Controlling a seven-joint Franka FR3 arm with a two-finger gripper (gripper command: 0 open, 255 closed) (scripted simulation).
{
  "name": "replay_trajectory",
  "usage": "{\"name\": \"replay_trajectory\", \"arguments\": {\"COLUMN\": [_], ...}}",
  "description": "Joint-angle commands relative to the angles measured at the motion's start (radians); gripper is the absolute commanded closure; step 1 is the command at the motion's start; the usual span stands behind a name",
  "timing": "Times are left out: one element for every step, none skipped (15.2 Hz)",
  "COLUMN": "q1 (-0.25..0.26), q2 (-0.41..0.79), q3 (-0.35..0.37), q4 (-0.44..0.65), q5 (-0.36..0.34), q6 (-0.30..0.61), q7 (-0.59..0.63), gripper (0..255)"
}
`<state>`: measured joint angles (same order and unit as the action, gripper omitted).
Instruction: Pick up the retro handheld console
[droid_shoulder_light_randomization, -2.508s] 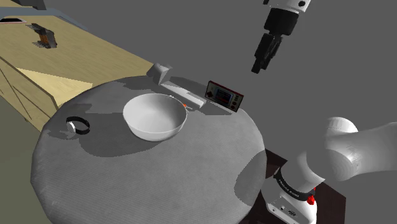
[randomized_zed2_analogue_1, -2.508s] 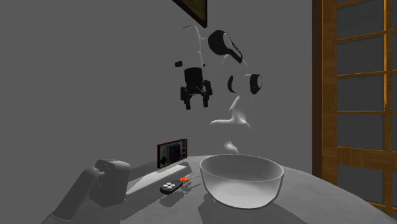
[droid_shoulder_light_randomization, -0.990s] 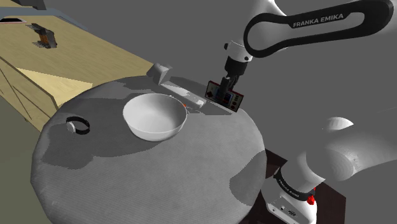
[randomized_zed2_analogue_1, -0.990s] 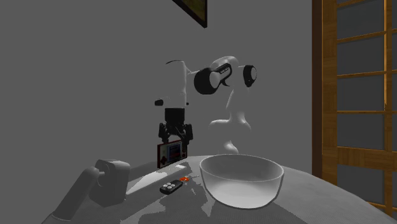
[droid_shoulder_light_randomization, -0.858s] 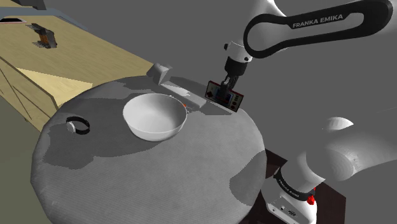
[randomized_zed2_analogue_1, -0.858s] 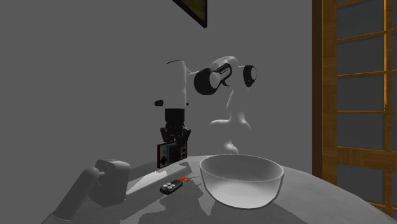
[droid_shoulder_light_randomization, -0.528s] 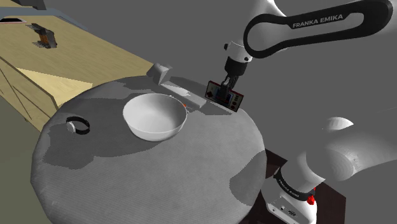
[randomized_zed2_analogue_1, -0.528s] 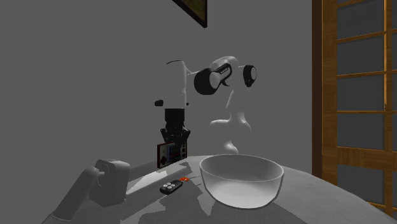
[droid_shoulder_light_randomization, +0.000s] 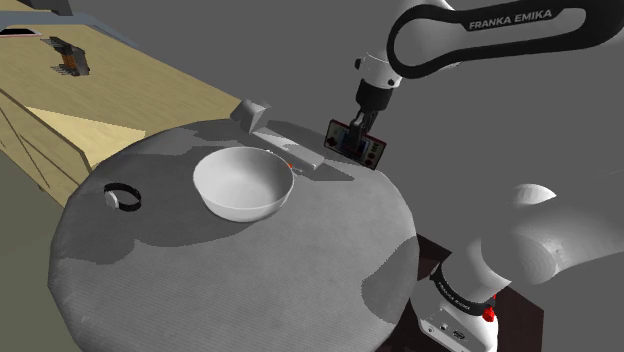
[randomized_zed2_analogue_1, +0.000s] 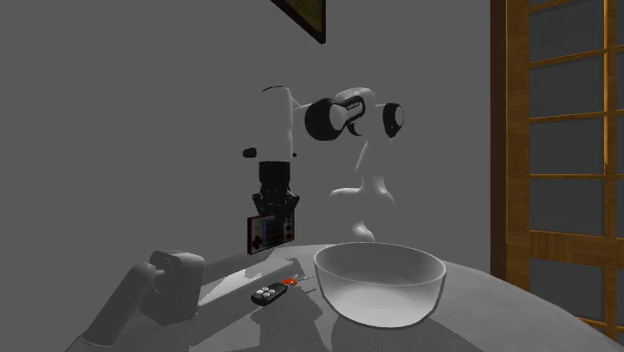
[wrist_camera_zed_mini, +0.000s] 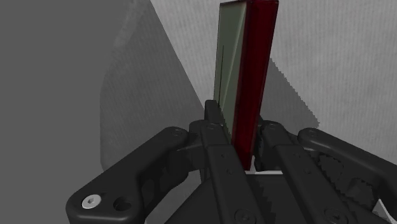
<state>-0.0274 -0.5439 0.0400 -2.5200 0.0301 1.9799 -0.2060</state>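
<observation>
1. Shoulder view, arm & load.
   - White arm (droid_shoulder_light_randomization: 470, 25), lettered FRANKA EMIKA; upper part cut off by frame edge.
   - Black gripper (droid_shoulder_light_randomization: 356, 129) comes down beyond the bowl (droid_shoulder_light_randomization: 243, 183), toward this view's right of it. It is pinched on the top edge of the console (droid_shoulder_light_randomization: 357, 146).
   - Console: red-rimmed, upright, slightly tilted, screen side facing the camera; face detail too small to read.
   - Its lower edge looks just clear of the round grey table (droid_shoulder_light_randomization: 220, 290); gap hard to judge.
2. Shoulder view, other items.
   - Flat white item (droid_shoulder_light_randomization: 292, 151) just behind bowl; type unclear.
   - Orange speck (droid_shoulder_light_randomization: 290, 163) at bowl's far rim, whatever it belongs to hidden by the bowl.
   - Grey block (droid_shoulder_light_randomization: 252, 110) farther behind bowl.
   - Dark ring (droid_shoulder_light_randomization: 124, 196) well apart from bowl, this view's left.
   - Wooden counter (droid_shoulder_light_randomization: 100, 95) beyond the table, w/ a small dark obj. (droid_shoulder_light_randomization: 70, 57) on it, too small to identify.
   - Stand (droid_shoulder_light_randomization: 455, 318) cut off at bottom edge.
3. Second exterior view.
   - Bowl in foreground; console hangs from gripper behind bowl, toward this view's left.
   - Small dark remote (randomized_zed2_analogue_1: 267, 295) w/ orange tip lies just left of bowl.
   - Grey jointed object (randomized_zed2_analogue_1: 165, 285) farther left, cut off at frame bottom; type unclear.
   - Wooden lattice door (randomized_zed2_analogue_1: 560, 150) right of bowl, cut off by edge.
   - Corner of a picture frame (randomized_zed2_analogue_1: 303, 15) high above bowl.
4. Wrist view.
   - Console seen edge-on: dark red casing, greenish face.
   - Fingers (wrist_camera_zed_mini: 215, 121) press both flat sides at the end nearest the hand.
   - Console's far end is cut off.
</observation>
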Motion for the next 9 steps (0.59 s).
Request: {"name": "replay_trajectory", "arguments": {"q1": [0.000,0.000,0.000,0.000,0.000,0.000,-0.001,-0.001,-0.001], "q2": [-0.006,-0.009,-0.012,-0.014,-0.016,-0.018,-0.020,-0.021,-0.022], "q3": [0.000,-0.001,-0.001,-0.001,-0.001,-0.002,-0.002,-0.002,-0.002], "q4": [0.021,0.032,0.044,0.056,0.068,0.080,0.092,0.105,0.117], "q5": [0.000,-0.001,-0.001,-0.001,-0.001,-0.001,-0.002,-0.002,-0.002], "q6": [-0.027,-0.042,-0.056,-0.070,-0.084,-0.098,-0.112,-0.126,-0.139], "q7": [0.001,0.001,0.001,0.001,0.001,0.001,0.001,0.001,0.001], "gripper": [255,255,255,255,255,255,255,255,255]}}
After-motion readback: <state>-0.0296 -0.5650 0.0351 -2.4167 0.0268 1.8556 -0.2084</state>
